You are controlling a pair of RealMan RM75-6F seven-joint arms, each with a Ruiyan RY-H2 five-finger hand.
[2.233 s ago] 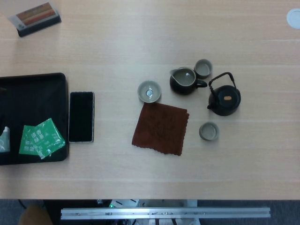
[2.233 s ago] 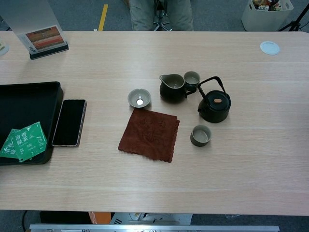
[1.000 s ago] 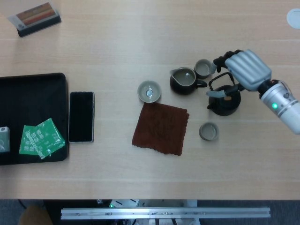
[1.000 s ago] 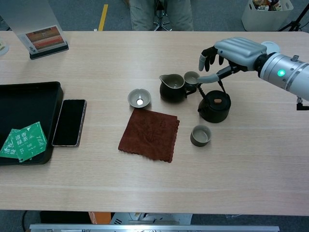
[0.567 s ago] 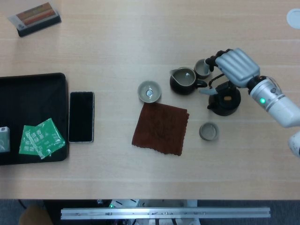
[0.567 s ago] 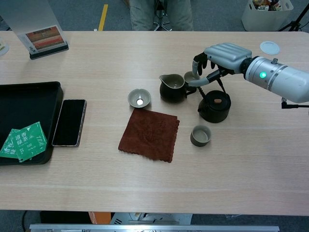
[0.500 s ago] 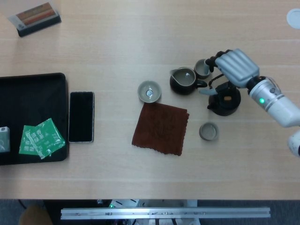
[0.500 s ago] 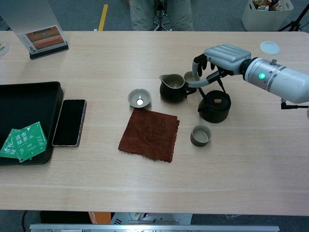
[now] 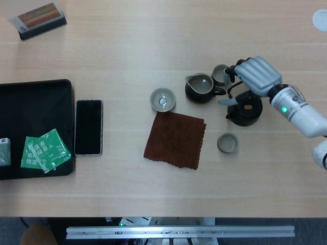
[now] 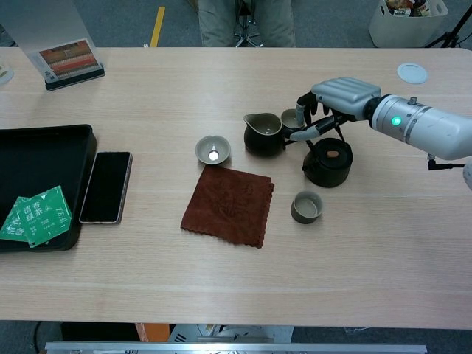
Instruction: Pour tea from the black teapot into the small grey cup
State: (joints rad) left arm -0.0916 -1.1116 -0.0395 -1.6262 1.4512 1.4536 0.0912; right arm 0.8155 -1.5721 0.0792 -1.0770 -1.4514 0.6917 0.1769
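Note:
The black teapot (image 9: 247, 111) (image 10: 329, 164) stands on the table at the right, its hoop handle upright. My right hand (image 9: 256, 74) (image 10: 339, 94) hovers over that handle, fingers curled down on its far-left side, while the thumb (image 10: 303, 133) reaches leftward under them and stays apart. The pot is still resting on the table. A small grey cup (image 9: 227, 143) (image 10: 306, 206) stands in front of the teapot. A second one (image 9: 219, 75) (image 10: 291, 119) sits just beside the fingertips. My left hand does not appear in either view.
A dark pitcher (image 9: 200, 88) with liquid stands left of the teapot, close to my fingers. Further left are a grey bowl (image 9: 162, 99) and a brown cloth (image 9: 175, 139). A phone (image 9: 89, 126) and a black tray (image 9: 36, 97) with green packets lie at far left.
My right hand came in from the right, sank onto the teapot handle and curled its fingers further. The teapot has not moved.

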